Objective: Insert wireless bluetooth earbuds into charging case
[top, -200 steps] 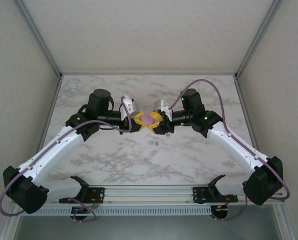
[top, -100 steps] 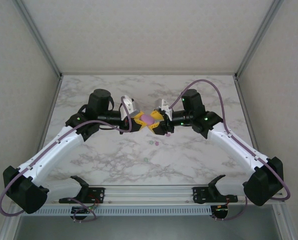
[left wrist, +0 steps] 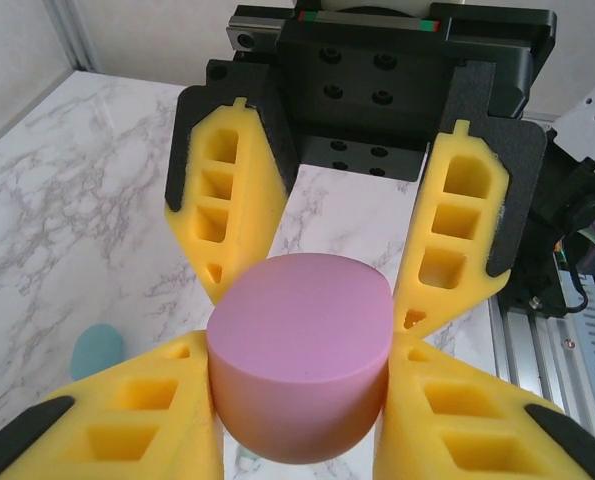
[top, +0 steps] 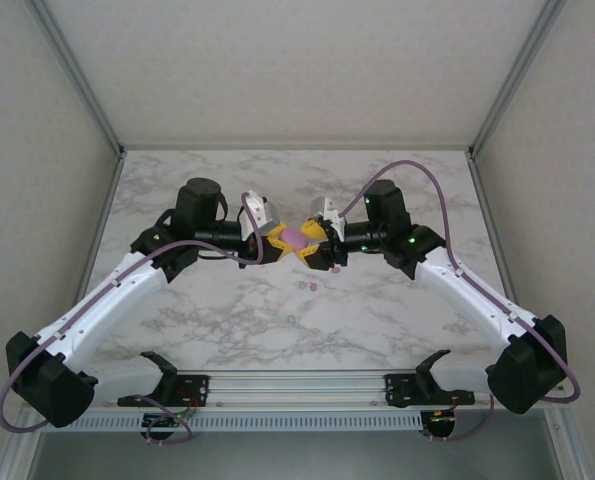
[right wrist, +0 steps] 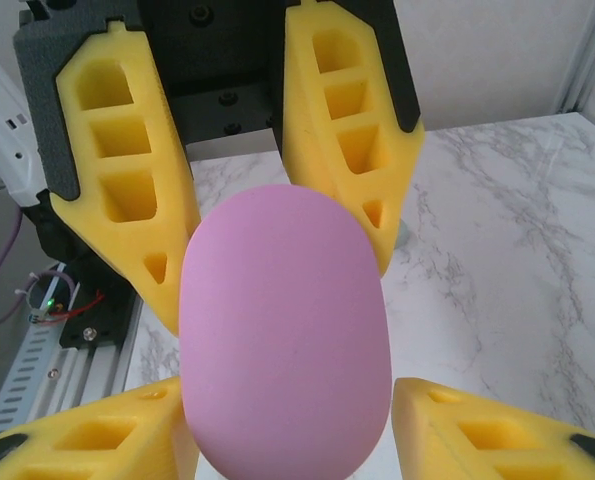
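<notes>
A pink oval charging case [top: 295,238] hangs above the table's middle between both grippers. My left gripper [top: 281,237] is shut on one end of the case [left wrist: 299,365], with its yellow fingers [left wrist: 147,420] pressed on both sides. My right gripper [top: 313,242] faces it at the case's other end [right wrist: 285,340]. Its fingers [right wrist: 107,435] lie close along both sides, and I cannot tell whether they press. The case's lid looks closed. Tiny earbuds lie on the marble below: a cyan one [top: 302,284], a pink one [top: 314,286] and a mint one [top: 291,320].
A teal rounded thing [left wrist: 97,352] lies on the table under the left gripper. The marble table [top: 207,320] is fenced by a metal frame and white walls. A rail [top: 297,385] with the arm bases runs along the near edge.
</notes>
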`<state>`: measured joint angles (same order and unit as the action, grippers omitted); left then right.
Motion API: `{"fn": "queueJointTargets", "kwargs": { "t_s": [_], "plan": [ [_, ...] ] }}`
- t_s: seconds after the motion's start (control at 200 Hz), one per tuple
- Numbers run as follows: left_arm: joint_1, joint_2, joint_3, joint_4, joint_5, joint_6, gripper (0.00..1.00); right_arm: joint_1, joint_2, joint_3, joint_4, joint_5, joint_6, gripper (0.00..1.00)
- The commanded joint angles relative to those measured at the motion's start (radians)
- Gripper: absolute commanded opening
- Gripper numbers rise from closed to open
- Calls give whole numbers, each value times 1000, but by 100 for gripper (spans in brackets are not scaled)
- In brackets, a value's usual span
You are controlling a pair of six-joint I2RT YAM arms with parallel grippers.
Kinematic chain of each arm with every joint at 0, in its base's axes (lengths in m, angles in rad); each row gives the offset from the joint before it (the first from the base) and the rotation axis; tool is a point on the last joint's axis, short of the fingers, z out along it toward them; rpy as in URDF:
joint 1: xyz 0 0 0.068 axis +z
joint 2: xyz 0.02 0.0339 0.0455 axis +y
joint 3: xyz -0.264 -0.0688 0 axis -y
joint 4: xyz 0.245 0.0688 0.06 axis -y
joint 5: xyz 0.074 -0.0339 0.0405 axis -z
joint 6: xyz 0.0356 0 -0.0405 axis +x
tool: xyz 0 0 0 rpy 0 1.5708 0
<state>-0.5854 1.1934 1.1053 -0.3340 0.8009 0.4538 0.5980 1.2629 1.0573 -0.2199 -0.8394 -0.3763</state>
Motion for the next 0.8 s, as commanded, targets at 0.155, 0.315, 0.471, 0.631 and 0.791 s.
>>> {"fn": "queueJointTargets", "kwargs": {
  "t_s": [0.155,0.315,0.471,0.631,0.791],
  "plan": [
    [-7,-9,18,-2,12,14,27,-9,-24,-10,37,-8,27,51],
    [-6,-9,19,-4,11,16,27,-13,-36,-11,29,-1,19,53],
    [-5,-8,22,0,11,13,27,-16,-24,-3,17,-9,17,43],
    [-6,-7,22,-3,11,16,36,-16,-20,-5,20,-23,24,34],
    [-5,-12,20,-47,15,46,60,-22,-25,7,-9,-40,-7,30]
  ]
}}
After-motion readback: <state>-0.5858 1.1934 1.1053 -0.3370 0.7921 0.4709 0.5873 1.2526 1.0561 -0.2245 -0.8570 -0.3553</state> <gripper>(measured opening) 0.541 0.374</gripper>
